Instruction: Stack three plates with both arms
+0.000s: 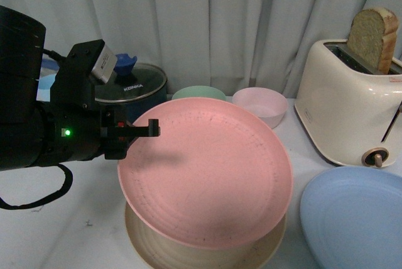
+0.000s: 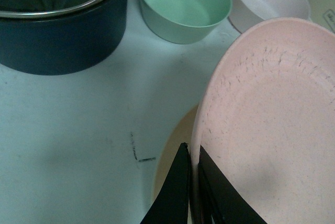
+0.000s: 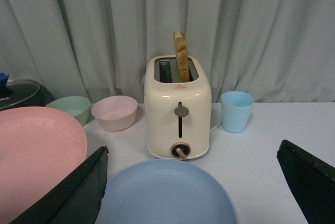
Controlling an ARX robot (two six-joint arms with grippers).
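My left gripper is shut on the left rim of the pink plate and holds it tilted just above the beige plate, which lies on the table at the front. In the left wrist view the fingers pinch the pink plate's rim, with the beige plate's edge showing below. The light blue plate lies flat at the front right. In the right wrist view my right gripper is open over the light blue plate, apart from it; the pink plate also shows there.
A cream toaster with a bread slice stands at the back right. A green bowl, a pink bowl and a dark pot stand behind the plates. A light blue cup stands beside the toaster.
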